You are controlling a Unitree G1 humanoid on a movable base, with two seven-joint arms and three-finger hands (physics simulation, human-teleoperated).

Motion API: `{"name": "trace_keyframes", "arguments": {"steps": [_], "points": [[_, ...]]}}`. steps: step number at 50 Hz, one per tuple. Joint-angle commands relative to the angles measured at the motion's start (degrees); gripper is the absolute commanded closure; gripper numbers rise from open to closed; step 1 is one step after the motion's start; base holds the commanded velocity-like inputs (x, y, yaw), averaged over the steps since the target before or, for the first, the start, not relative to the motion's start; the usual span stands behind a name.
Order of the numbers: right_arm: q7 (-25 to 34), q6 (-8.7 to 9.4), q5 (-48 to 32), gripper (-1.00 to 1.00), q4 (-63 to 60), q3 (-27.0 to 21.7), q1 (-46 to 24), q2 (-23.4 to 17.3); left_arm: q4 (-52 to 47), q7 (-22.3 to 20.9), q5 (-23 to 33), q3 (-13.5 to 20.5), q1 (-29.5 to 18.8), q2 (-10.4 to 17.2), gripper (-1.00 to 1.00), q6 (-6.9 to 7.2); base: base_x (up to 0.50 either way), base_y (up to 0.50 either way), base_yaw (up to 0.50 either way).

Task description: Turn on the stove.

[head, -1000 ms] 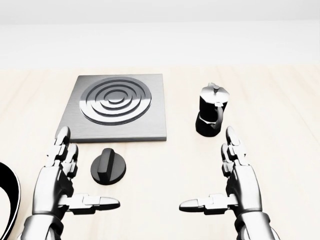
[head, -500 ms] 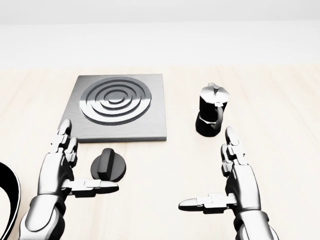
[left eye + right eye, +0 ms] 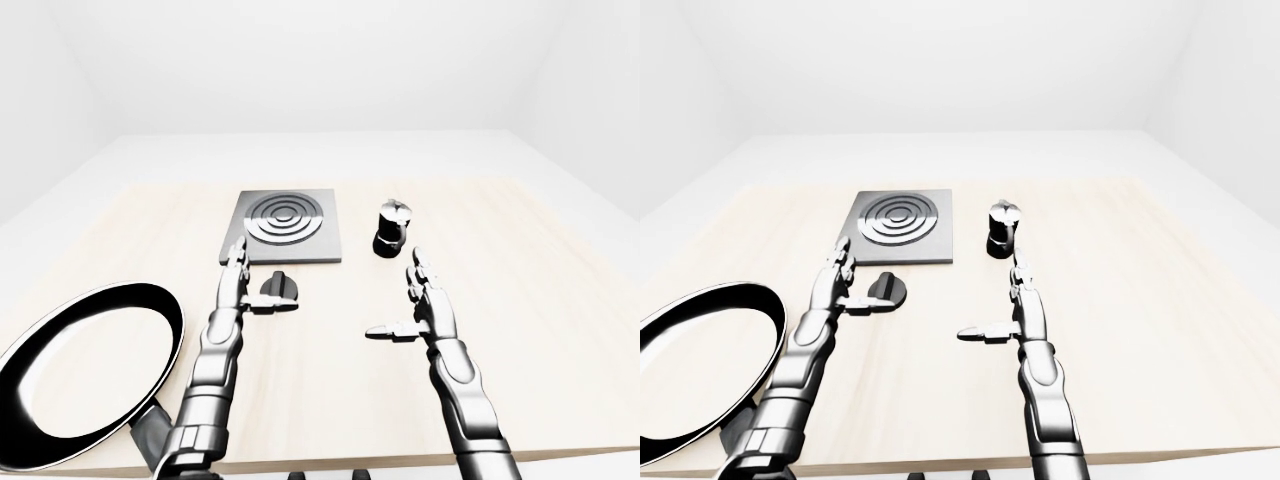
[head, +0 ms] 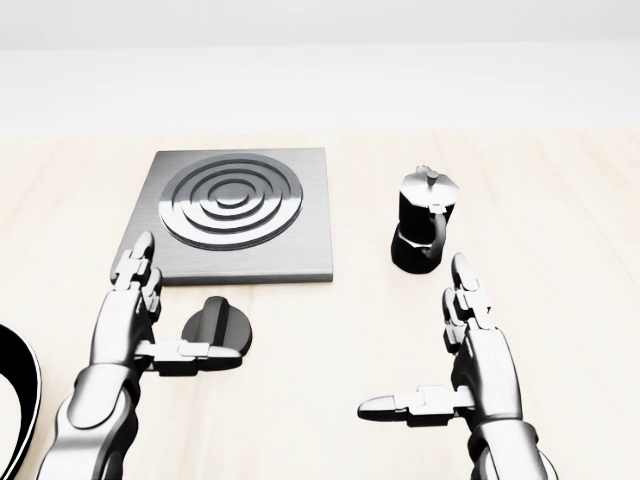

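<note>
The stove is a square grey hotplate point(image 4: 235, 215) with raised rings, lying on the wooden table in the upper left of the head view. Its black round knob point(image 4: 218, 320) with a raised bar sits just below the plate. My left hand point(image 4: 180, 310) is open, with its fingers point(image 4: 135, 285) upright to the left of the knob and its thumb point(image 4: 195, 352) stretched across the knob's lower edge. My right hand point(image 4: 420, 340) is open and empty, lower right, apart from everything.
A black moka pot point(image 4: 425, 232) stands right of the hotplate, just above my right hand. A large black frying pan point(image 3: 85, 370) with a pale rim lies at the table's lower left. The table's near edge point(image 3: 330, 465) runs under my arms.
My left hand has moved up and to the right toward the knob, so its thumb now lies over the knob's lower edge. The right hand, knob and pot have not moved.
</note>
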Motion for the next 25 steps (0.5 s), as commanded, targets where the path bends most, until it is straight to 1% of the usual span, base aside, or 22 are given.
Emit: {"name": "trace_keyframes", "arguments": {"steps": [1,3,4,5,6,7,8,11,12,13,14,15,16,20,24,25], "points": [[-0.01,-0.04,0.05,-1.00,0.11,-0.02,-0.05,-0.02,1.68,0.04,0.22,-0.03,-1.00,0.20,-1.00,-0.23,0.00,0.00,0.00],[-0.01,-0.04,0.05,-1.00,0.11,-0.02,-0.05,-0.02,1.68,0.04,0.22,-0.03,-1.00,0.20,-1.00,-0.23,0.00,0.00,0.00],[0.17,-0.79,0.03,-1.00,1.33,-0.01,-0.32,-0.06,5.82,-1.16,0.85,-0.64,-1.48,0.43,-1.00,0.27,0.00,0.00,0.00],[0.16,-0.75,0.00,-1.00,1.24,0.03,-0.28,-0.05,6.23,-1.35,1.01,-0.71,-1.46,0.31,-1.00,0.39,0.00,0.00,0.00],[0.15,-0.61,-0.01,-1.00,1.06,0.05,-0.23,-0.04,6.95,-1.51,1.26,-0.81,-1.54,0.24,-1.00,0.18,0.00,0.00,0.00],[0.13,-0.52,-0.02,-1.00,0.98,0.06,-0.24,-0.03,6.58,-1.70,1.40,-0.92,-1.29,0.14,-1.00,0.64,0.00,0.00,0.00],[0.11,-0.57,0.00,-1.00,1.14,0.04,-0.33,-0.01,6.54,-1.83,1.41,-0.89,-1.23,0.08,-1.00,0.78,0.00,0.00,0.00],[0.04,-0.47,-0.11,-1.00,1.06,0.15,-0.35,0.02,7.36,-1.98,1.60,-0.82,-1.42,0.07,-1.00,0.48,0.00,0.00,0.00],[0.01,-0.56,-0.20,-1.00,1.21,0.20,-0.39,0.03,7.41,-2.10,1.65,-0.89,-1.38,0.02,-1.00,0.85,0.00,0.00,0.00],[0.01,-0.62,-0.19,-1.00,1.29,0.19,-0.41,0.03,8.38,-2.08,1.84,-0.95,-1.49,-0.02,-1.00,0.12,0.00,0.00,0.00],[0.00,-0.38,-0.09,-1.00,1.15,0.14,-0.48,0.03,8.97,-2.21,2.02,-1.05,-1.53,-0.03,-1.00,-0.07,0.00,0.00,0.00],[0.00,-0.37,-0.08,-1.00,1.14,0.14,-0.48,0.03,9.03,-2.22,2.04,-1.05,-1.54,-0.04,-1.00,-0.10,0.00,0.00,0.00],[-0.01,-0.50,-0.05,-1.00,1.42,0.13,-0.61,0.03,8.71,-2.41,2.37,-1.31,-1.28,-0.07,-1.00,0.48,0.00,0.00,0.00],[-0.02,-0.51,-0.09,-1.00,1.40,0.18,-0.58,0.02,9.70,-2.65,2.98,-1.51,-1.35,-0.29,-1.00,0.19,0.00,0.00,0.00],[0.06,-0.66,-0.04,-1.00,1.45,0.16,-0.49,0.00,10.59,-2.86,3.25,-1.63,-1.18,-0.45,-1.00,-0.41,0.00,0.00,0.00],[0.06,-0.74,-0.03,-1.00,1.55,0.14,-0.50,0.00,10.51,-2.88,3.27,-1.61,-1.22,-0.45,-1.00,-0.32,0.00,0.00,0.00]]}}
